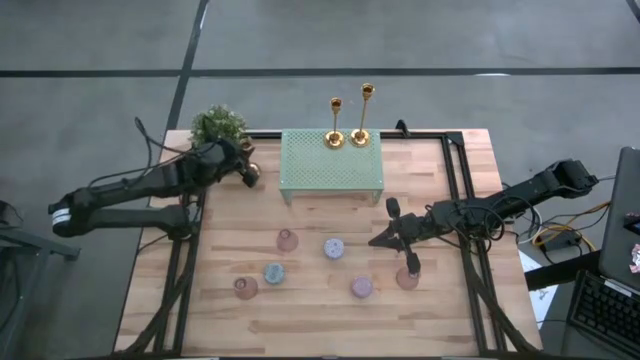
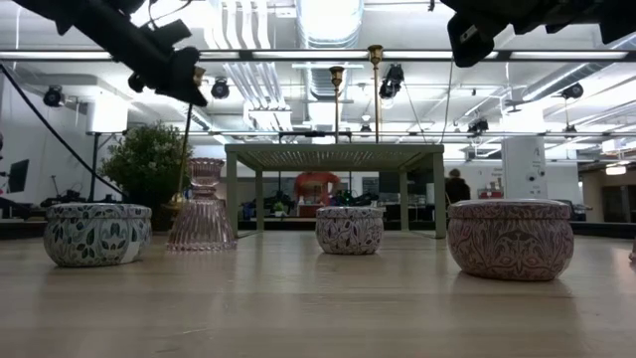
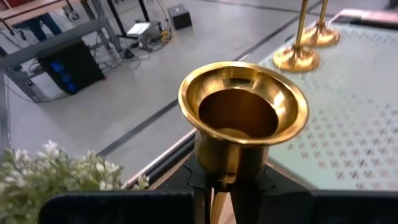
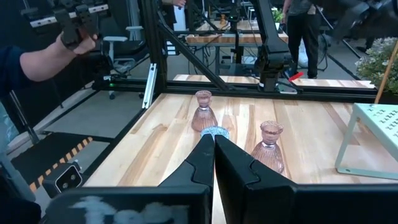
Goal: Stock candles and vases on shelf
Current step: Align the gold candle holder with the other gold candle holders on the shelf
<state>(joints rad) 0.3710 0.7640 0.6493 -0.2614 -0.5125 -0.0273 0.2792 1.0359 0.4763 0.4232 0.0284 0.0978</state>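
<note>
My left gripper [image 1: 247, 172] is at the table's far left, beside the potted plant [image 1: 219, 125], shut on a gold candlestick [image 3: 242, 112]. Two more gold candlesticks [image 1: 335, 136] stand on the mint-green shelf [image 1: 330, 172]. The squat candles [image 1: 333, 247] [image 1: 273, 272] [image 1: 362, 288] and the pink vases [image 1: 287, 240] [image 1: 407, 277] stand on the table nearer the front. My right gripper [image 1: 373, 243] hangs shut above the table, right of the lavender candle, touching nothing. My left gripper pinches the candlestick's stem [image 3: 217, 177] just below its flared cup, between the two fingers. The fingers come in nearly level from the table's left and lie across the stem. The candlestick stands almost upright, its stem [image 2: 187, 139] hanging below the fingers; a vase hides its foot.
Dark metal rails [image 1: 455, 200] run along the table's sides and far edge. In the low view a pink glass vase [image 2: 202, 204] and patterned candle tins [image 2: 96, 234] [image 2: 510, 237] stand in front of the shelf [image 2: 335, 154]. A person's hand [image 4: 68, 37] shows beyond the table.
</note>
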